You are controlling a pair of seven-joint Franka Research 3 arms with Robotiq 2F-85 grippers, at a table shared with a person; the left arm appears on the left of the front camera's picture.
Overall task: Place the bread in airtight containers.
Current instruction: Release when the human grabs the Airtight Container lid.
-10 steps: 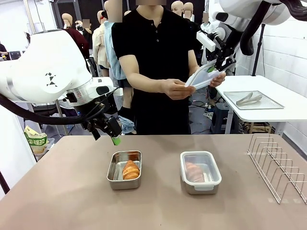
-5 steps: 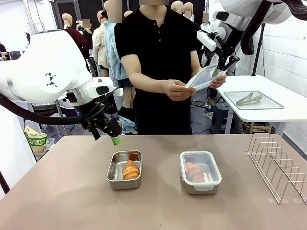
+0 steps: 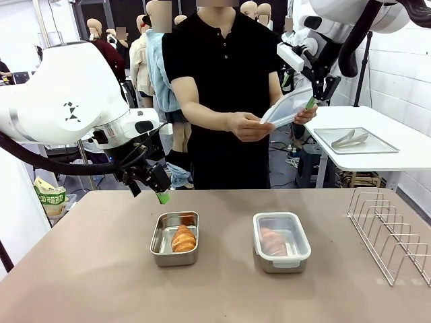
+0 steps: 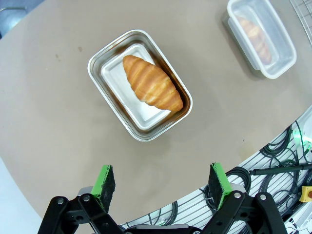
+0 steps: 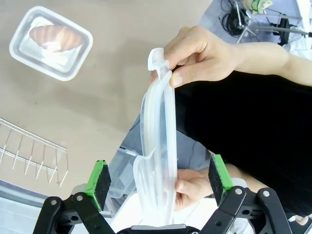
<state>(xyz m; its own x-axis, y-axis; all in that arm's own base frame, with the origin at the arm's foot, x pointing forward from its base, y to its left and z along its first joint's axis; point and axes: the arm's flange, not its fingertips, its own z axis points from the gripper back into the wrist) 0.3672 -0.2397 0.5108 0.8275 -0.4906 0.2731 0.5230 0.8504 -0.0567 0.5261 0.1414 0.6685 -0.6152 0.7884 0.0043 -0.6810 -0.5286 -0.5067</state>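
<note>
Right end effector (image 5: 158,183) spread around the clear white-rimmed plastic lid (image 5: 158,146), both person's hands (image 5: 204,53) gripping it; left end effector (image 4: 161,180) spread above open steel tin (image 4: 139,91)

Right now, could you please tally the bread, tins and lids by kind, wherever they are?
Golden-brown croissants: 2, one in the open steel tin, one under a lid
Rectangular shiny steel tins: 2, open and lidded
Clear white-rimmed plastic lids: 2, one on the right tin, one in the person's hands
Total: 6
</note>
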